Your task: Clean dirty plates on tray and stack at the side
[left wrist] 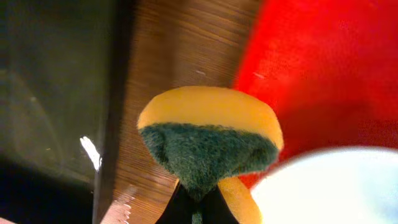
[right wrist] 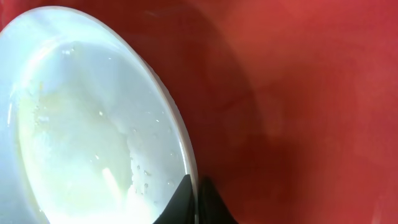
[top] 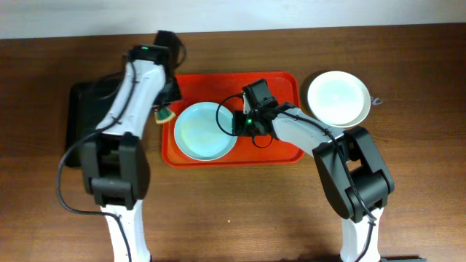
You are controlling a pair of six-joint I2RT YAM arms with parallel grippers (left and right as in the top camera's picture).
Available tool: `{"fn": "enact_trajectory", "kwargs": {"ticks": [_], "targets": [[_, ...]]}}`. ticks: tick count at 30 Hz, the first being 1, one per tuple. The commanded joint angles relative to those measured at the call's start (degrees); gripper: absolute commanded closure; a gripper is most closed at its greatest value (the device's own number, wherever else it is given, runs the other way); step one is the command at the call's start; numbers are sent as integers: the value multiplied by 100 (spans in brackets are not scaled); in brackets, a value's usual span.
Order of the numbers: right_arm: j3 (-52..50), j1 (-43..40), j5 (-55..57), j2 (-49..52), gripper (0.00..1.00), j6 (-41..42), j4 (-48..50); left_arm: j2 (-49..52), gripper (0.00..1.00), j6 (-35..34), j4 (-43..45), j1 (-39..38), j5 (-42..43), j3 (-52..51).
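Note:
A pale mint-blue plate (top: 205,131) with faint yellowish smears lies on the left half of the red-orange tray (top: 280,91). My right gripper (top: 239,122) is shut on that plate's right rim; the right wrist view shows its jaws (right wrist: 194,193) pinching the rim of the plate (right wrist: 74,124). My left gripper (top: 166,110) is shut on a yellow-and-green sponge (left wrist: 208,140) at the tray's left edge, beside the plate (left wrist: 329,186). A white/cream plate (top: 336,99) sits on the table to the right of the tray, looking like a stack. A third plate does not show separately.
A black tray (top: 84,120) lies on the wooden table left of the red tray, partly under my left arm. It also shows in the left wrist view (left wrist: 50,87). The right half of the red tray (right wrist: 298,106) is bare.

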Motion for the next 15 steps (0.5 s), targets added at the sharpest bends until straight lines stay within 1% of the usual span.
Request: {"fn": "enact_trajectory", "kwargs": {"ticks": [1, 2, 4, 6, 8, 9, 10, 12, 13, 15], "targets": [[-74, -76, 507, 195, 96, -20, -120, -48, 100, -422, 22, 1088, 330, 120], [-74, -76, 505, 195, 96, -20, -90, -46, 100, -420, 35, 1600, 492, 118], [-74, -76, 505, 195, 96, -17, -24, -39, 100, -413, 44, 2074, 619, 96], [-74, -76, 503, 195, 96, -17, -4, -39, 100, -411, 142, 2328, 658, -151], [-74, -76, 503, 195, 96, -17, -39, -35, 100, -400, 435, 2334, 564, -542], [-74, -76, 503, 195, 96, -20, -101, -35, 99, -400, 785, 2337, 560, -831], [-74, -76, 505, 195, 96, -20, -168, -35, 88, -398, 997, 2334, 573, -1005], [-74, -76, 505, 195, 96, -20, -199, -35, 60, -398, 1088, 2334, 570, -1060], [-74, -76, 505, 195, 96, -22, -201, -59, 57, -398, 1047, 2337, 570, -1001], [-70, -76, 503, 162, 96, -24, -243, -175, 57, -398, 577, 2337, 579, -597]]}}
